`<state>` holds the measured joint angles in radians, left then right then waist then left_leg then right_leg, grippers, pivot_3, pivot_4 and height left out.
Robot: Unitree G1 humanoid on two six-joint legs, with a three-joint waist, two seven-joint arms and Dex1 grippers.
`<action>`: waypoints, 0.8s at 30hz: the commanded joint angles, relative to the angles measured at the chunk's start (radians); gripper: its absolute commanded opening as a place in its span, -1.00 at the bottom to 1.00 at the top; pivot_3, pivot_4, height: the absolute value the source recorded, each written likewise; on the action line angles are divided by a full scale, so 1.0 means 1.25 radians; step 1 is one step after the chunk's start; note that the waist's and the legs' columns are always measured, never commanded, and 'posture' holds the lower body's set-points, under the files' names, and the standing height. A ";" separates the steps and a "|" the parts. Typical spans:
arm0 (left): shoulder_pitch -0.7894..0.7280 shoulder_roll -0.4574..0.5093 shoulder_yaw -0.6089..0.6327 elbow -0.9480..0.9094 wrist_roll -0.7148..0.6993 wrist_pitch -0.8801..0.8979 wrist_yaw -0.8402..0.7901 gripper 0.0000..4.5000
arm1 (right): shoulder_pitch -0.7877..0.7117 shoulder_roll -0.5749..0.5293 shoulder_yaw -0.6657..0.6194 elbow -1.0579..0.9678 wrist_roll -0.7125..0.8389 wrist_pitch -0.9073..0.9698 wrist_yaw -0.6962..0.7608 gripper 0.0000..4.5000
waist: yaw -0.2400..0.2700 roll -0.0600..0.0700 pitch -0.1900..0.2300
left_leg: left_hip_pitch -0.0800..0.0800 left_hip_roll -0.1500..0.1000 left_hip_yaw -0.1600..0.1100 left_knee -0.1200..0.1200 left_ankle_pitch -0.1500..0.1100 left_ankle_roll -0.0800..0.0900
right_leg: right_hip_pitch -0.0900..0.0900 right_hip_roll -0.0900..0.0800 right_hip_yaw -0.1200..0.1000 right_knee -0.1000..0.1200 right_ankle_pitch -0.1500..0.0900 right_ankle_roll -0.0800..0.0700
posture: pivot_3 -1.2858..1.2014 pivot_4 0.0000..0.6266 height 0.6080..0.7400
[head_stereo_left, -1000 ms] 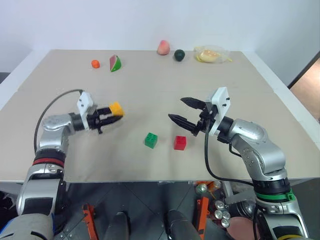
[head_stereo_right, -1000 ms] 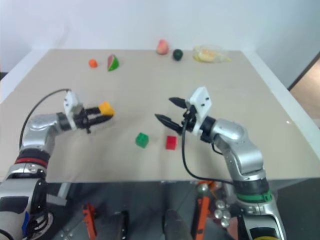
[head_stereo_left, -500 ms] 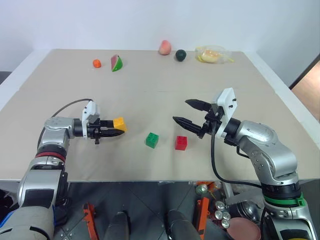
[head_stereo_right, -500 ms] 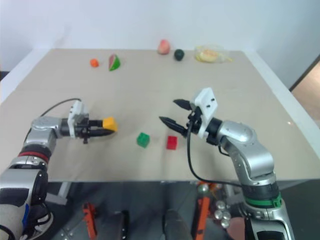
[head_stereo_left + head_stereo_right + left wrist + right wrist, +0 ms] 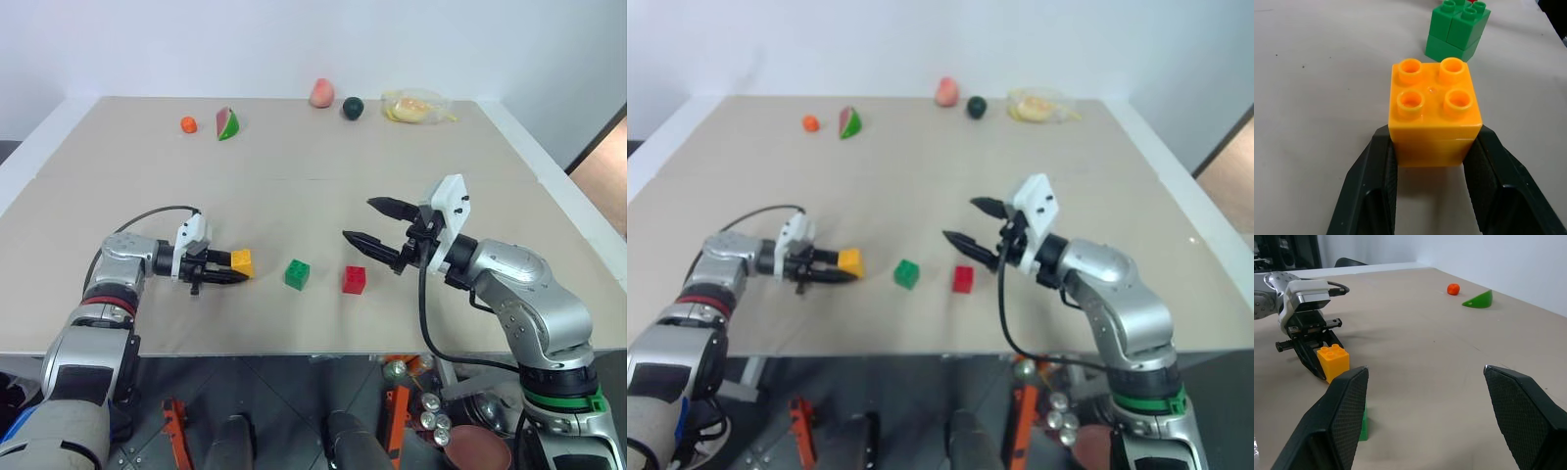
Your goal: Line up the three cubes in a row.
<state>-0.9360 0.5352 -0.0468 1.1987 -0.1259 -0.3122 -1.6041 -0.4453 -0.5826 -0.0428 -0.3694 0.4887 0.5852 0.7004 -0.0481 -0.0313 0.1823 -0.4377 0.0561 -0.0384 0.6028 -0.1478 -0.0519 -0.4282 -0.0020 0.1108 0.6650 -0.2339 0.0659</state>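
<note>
My left gripper (image 5: 233,269) is shut on the yellow cube (image 5: 241,262), gripping its two sides low over the table (image 5: 294,176). I cannot tell whether the cube touches the surface. In the left wrist view the black fingers (image 5: 1374,191) clamp the yellow cube (image 5: 1435,112), studs up, with the green cube (image 5: 1457,29) just beyond. The green cube (image 5: 297,274) sits a short gap to the yellow one's right, and the red cube (image 5: 355,280) lies right of that. My right gripper (image 5: 361,219) hovers open above and just right of the red cube, holding nothing.
Along the far edge lie a small orange fruit (image 5: 187,124), a watermelon-slice toy (image 5: 226,123), a peach-coloured fruit (image 5: 320,93), a dark green ball (image 5: 352,108) and a clear bag of yellow food (image 5: 415,106). The cubes sit near the table's front edge.
My left gripper has carried the yellow cube down and to the right, closer to the green cube, swinging round as it went. The right gripper has stayed open and almost still.
</note>
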 commanded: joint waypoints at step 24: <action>-0.014 -0.006 -0.092 0.014 -0.022 -0.078 -0.008 -0.42 | 0.018 -0.038 -0.040 -0.082 0.049 0.038 -0.019 0.73 | 0.000 0.000 0.000 | 0.000 0.000 0.000 0.000 0.000 0.000 | 0.000 0.000 0.000 0.000 0.000 0.000 | 0.03 -0.52 1.00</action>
<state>-0.9528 0.5179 -0.1606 1.2112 -0.1545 -0.3959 -1.6053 -0.4098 -0.6190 -0.0566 -0.4290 0.5358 0.6355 0.6770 -0.0482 -0.0313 0.1823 -0.4377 0.0561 -0.0387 0.6030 -0.1478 -0.0518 -0.4279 -0.0019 0.1108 0.6652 -0.2339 0.0660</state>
